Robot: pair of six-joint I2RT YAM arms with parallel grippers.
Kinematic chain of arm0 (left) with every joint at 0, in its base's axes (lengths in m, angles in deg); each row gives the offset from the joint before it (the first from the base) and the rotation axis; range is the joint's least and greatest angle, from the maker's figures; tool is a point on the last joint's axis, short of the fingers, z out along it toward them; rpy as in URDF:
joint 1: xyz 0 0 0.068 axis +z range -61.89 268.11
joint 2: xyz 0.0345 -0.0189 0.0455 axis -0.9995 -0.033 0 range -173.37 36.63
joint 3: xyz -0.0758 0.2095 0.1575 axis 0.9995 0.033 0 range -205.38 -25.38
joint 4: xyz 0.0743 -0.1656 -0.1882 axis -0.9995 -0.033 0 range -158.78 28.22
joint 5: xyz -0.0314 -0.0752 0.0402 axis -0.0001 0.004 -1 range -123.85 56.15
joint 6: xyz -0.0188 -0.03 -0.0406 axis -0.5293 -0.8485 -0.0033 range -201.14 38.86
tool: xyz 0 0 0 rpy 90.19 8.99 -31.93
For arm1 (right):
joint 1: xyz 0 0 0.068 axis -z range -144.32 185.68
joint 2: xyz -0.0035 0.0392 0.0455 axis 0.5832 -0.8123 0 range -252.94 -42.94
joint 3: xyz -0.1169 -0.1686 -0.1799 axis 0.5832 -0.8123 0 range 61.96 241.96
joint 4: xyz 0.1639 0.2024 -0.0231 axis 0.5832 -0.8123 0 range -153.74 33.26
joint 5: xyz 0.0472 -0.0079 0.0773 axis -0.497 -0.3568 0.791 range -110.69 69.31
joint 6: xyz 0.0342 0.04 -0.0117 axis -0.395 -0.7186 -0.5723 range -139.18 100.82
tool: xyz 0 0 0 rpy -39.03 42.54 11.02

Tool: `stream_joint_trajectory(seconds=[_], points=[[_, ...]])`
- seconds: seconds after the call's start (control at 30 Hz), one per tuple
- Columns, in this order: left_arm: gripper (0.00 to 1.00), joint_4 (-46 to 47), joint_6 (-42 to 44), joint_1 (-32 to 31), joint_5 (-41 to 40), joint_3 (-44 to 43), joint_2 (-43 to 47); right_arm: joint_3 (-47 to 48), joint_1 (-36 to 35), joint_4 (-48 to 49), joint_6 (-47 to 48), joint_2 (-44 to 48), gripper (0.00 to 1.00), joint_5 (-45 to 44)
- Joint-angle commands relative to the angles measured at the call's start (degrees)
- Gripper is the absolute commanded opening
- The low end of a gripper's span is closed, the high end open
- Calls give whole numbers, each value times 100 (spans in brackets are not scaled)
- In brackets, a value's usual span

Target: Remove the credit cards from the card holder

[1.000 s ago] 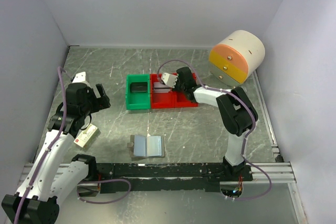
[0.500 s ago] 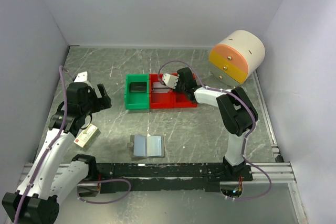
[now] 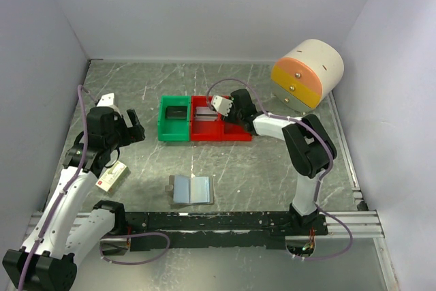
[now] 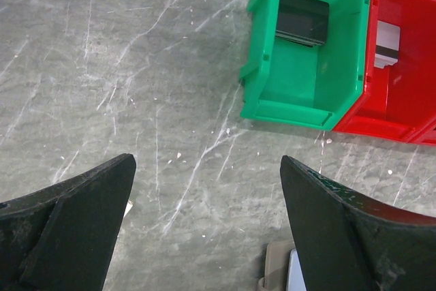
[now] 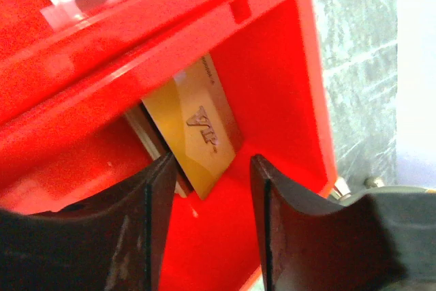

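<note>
right gripper (image 5: 210, 163) jaws have just sprung apart and we let go: the credit card (image 5: 197, 127) lies free just past its tips in the red bin (image 5: 289, 66). one card delivered. left gripper (image 4: 206, 161) gapes empty; card holder (image 3: 192, 189) lies open well behind.

Top external: high, behind the near edge, tilted down, whole table (image 3: 272, 168) in frame. Left wrist: mid-height, facing down and forward. It shares the green bin (image 4: 306, 52), red bin (image 4: 398, 73) and a card holder (image 4: 276, 269) corner with top. Right wrist: very close, inside the red bin.
</note>
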Motion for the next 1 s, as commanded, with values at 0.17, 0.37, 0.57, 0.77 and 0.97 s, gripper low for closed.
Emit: stream_joint_trajectory(seconds=[0.17, 0.37, 0.57, 0.77, 0.97], points=[[100, 225, 92, 33, 215, 25, 9, -76, -28, -60, -383, 279, 54, 313], [100, 215, 97, 33, 230, 21, 9, -160, -28, 90, -638, 498, 54, 453], [100, 225, 93, 33, 263, 19, -7, -391, -28, 627, -1420, 1330, 55, 336], [100, 208, 96, 33, 275, 5, -70, -1021, -28, 1153, -2723, 2589, 55, 344], [99, 186, 74, 33, 177, 3, -58, -1693, -23, 1481, -4430, 3704, 70, 321]])
